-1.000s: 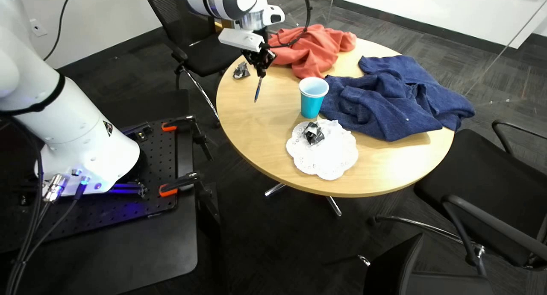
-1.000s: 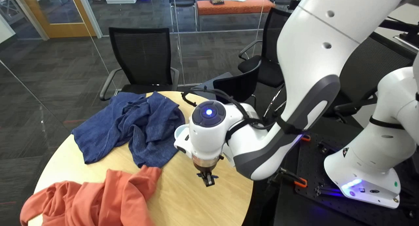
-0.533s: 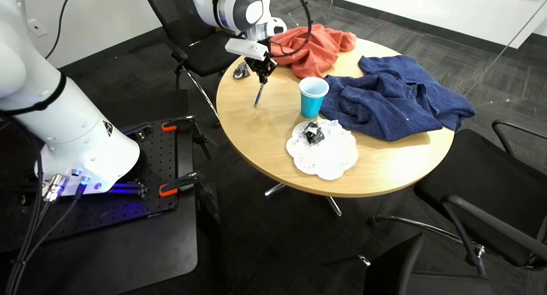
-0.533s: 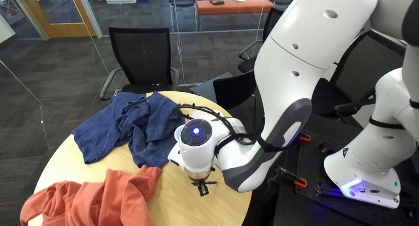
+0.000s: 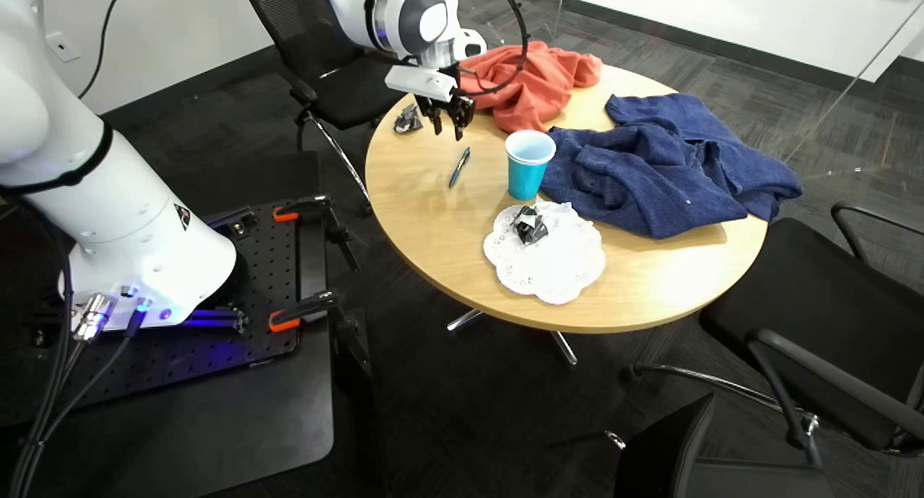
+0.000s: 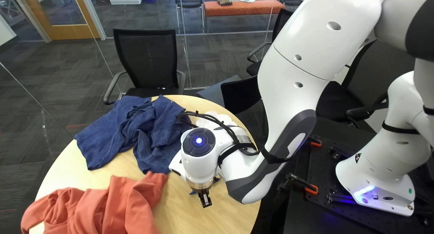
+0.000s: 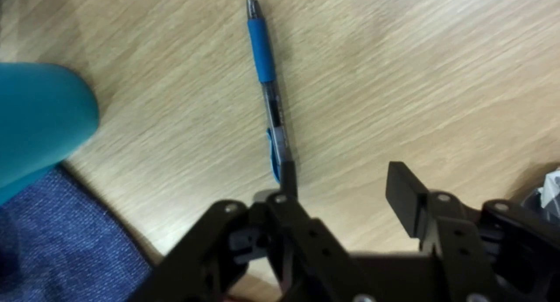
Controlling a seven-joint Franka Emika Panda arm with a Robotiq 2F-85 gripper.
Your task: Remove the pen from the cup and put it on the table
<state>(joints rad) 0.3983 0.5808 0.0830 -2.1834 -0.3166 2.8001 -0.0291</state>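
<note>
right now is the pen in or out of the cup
Out: in the wrist view the pen lies on the table, apart from the cup.

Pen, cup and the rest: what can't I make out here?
Pen: in the wrist view, its end past the clip is behind one side of the claw; any print is unreadably small.
Cup: in an exterior view, its near wall hides the inside bottom.
Orange-red cloth: in an exterior view, cut off by the bottom edge.
Crumpled scrap: in the wrist view, cut off by the right edge.
</note>
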